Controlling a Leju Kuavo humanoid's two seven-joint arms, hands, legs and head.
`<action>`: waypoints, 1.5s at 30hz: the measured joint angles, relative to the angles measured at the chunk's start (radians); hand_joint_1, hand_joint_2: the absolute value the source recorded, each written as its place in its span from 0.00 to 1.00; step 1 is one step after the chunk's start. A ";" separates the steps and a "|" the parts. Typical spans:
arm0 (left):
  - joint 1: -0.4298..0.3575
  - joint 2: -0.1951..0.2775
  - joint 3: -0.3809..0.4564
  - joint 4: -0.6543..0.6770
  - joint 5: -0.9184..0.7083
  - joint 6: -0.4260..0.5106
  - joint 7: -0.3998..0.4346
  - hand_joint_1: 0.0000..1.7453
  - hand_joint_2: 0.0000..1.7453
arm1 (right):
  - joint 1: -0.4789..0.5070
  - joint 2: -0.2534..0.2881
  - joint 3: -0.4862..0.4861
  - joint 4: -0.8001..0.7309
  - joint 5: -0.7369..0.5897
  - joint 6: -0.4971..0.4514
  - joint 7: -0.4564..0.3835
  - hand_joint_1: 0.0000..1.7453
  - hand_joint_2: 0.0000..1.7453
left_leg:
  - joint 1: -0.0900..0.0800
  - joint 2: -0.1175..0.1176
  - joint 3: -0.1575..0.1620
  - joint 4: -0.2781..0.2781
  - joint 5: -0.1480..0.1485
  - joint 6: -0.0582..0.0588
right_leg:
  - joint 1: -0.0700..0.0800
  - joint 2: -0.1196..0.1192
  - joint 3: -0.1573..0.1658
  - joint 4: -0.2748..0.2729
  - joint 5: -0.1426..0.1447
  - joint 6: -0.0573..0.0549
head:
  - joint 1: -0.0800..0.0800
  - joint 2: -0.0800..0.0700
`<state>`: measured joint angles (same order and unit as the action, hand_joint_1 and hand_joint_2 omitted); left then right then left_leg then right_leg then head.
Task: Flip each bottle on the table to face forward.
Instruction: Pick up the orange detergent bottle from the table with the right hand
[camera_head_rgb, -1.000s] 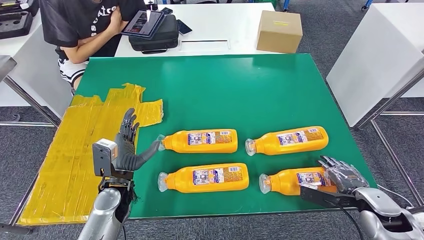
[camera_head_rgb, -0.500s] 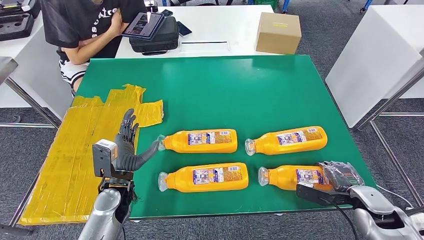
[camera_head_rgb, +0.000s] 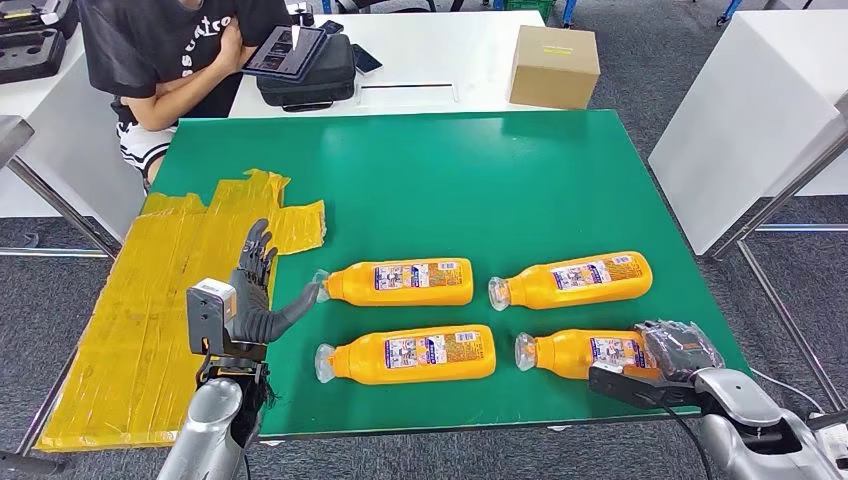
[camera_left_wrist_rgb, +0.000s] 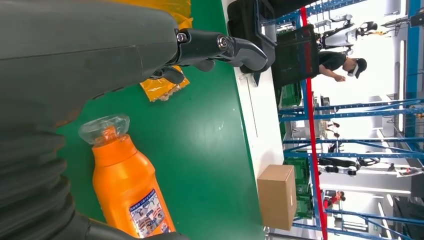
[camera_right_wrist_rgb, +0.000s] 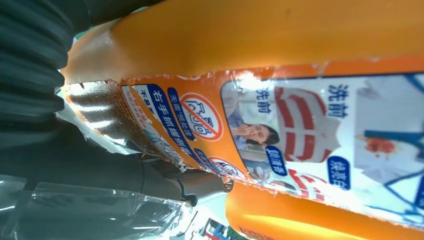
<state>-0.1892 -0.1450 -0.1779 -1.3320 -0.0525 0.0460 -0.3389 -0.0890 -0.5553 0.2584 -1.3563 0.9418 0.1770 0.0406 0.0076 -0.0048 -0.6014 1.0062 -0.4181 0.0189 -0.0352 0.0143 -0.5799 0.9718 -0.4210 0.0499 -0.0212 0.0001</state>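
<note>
Right hand (camera_head_rgb: 678, 350) sits at the near right edge of the green table (camera_head_rgb: 500, 180), fingers wrapped over the base end of the near right bottle (camera_head_rgb: 575, 353); right wrist view shows the bottle label (camera_right_wrist_rgb: 310, 130) pressed right up against the palm, so it grips that bottle. Bottle lies on its side, clear cap pointing left, label up. Left hand (camera_head_rgb: 255, 295) is raised at the near left, fingers spread upward, thumb stretched toward the cap of the far left bottle (camera_head_rgb: 400, 283), holding nothing; whether the thumb tip touches the cap I cannot tell. Left wrist view has that orange bottle (camera_left_wrist_rgb: 127, 192) just beside the thumb, cap toward the hand. Near left bottle (camera_head_rgb: 410, 354) lies flat between the two hands, cap left, label up. One row back: far left bottle and far right bottle (camera_head_rgb: 575, 280), both on their sides, caps left, labels up. All four form a two-by-two grid, none touching. Yellow taped patch (camera_head_rgb: 150, 300) covers the table's left part. Beyond the green table, a white table carries a cardboard box (camera_head_rgb: 553, 65) and a black bag (camera_head_rgb: 310, 75); a person (camera_head_rgb: 160, 50) sits with folded arms at the far left.
</note>
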 joint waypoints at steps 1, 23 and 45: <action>0.001 0.000 0.000 -0.002 -0.001 0.000 0.001 0.00 1.00 | -0.001 0.003 0.002 0.001 0.001 -0.005 0.000 1.00 1.00 | 0.000 0.000 0.000 0.000 0.000 0.000 | 0.000 0.001 0.000 0.000 0.000 0.000 | 0.000 0.000; 0.033 0.000 0.009 -0.036 -0.010 0.011 0.005 0.00 1.00 | 0.107 0.044 -0.063 -0.299 -0.173 -0.025 -0.094 1.00 1.00 | -0.001 -0.002 -0.010 0.000 0.001 0.000 | -0.001 -0.001 -0.008 0.001 0.000 0.001 | 0.000 0.000; 0.032 -0.004 0.024 -0.039 -0.027 0.009 0.004 0.00 1.00 | 0.058 0.145 -0.148 -0.372 -0.210 -0.075 -0.147 1.00 1.00 | -0.001 -0.003 -0.012 0.000 0.001 0.000 | -0.001 -0.002 -0.009 0.001 0.000 0.001 | 0.000 0.000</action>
<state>-0.1573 -0.1495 -0.1541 -1.3706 -0.0799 0.0552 -0.3350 -0.0309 -0.4099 0.1101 -1.7285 0.7320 0.1017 -0.1063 0.0069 -0.0082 -0.6130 1.0063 -0.4172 0.0193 -0.0359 0.0119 -0.5892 0.9726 -0.4213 0.0513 -0.0214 0.0001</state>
